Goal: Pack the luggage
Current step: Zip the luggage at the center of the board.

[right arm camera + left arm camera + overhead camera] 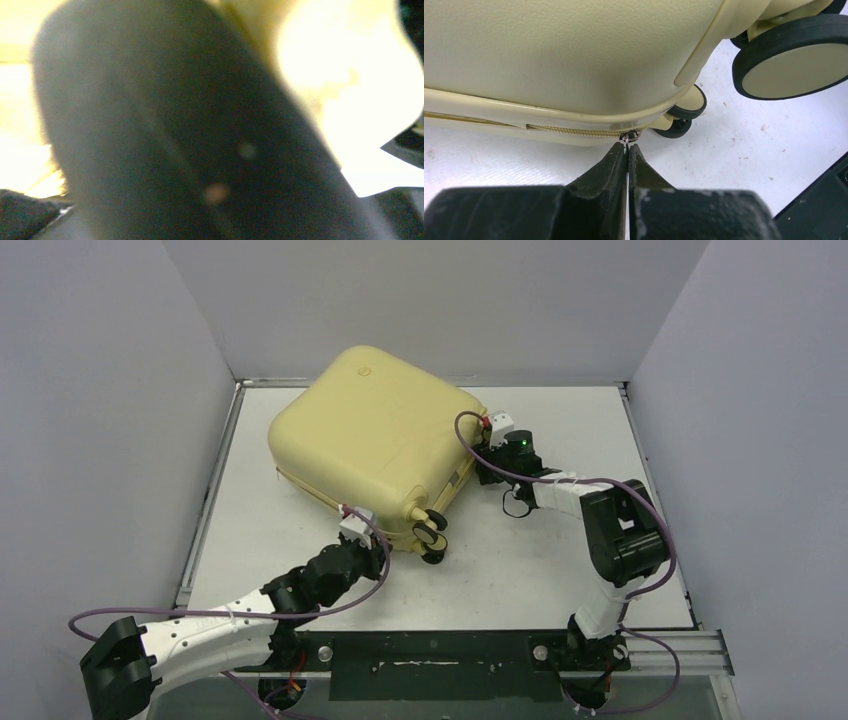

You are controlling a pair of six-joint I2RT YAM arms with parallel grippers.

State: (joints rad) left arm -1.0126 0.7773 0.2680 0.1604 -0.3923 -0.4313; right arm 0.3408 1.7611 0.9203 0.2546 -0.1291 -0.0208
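1. Luggage (375, 435): pale yellow hard shell with rounded corners, lying flat with its halves together. It sits directly ahead of the left gripper (626, 147) and up against the right gripper (482, 458).
2. Left gripper: we see the black fingers pressed together, nipping the small metal zipper pull (631, 134) at their very tips. The zipper (574, 131) runs away to the left of the tips along the shell's seam.
3. Wheels (791, 62): black rims with cream faces. The largest is up and to the right of the left gripper, and two smaller ones are just beyond its tips.
4. Right gripper: it is at the shell's far right corner. Its wrist view is filled by a dark blur over yellow, so we cannot tell how its jaws stand.
5. Table (520, 570): matt white and flat (close up, near the left gripper, it shows scattered specks (744, 145) and faint scuffs).
6. Rail (660, 645): a metal strip along the near edge, behind both grippers.
7. Walls (430, 300): plain pale grey panels enclosing the table at the back and on both sides.
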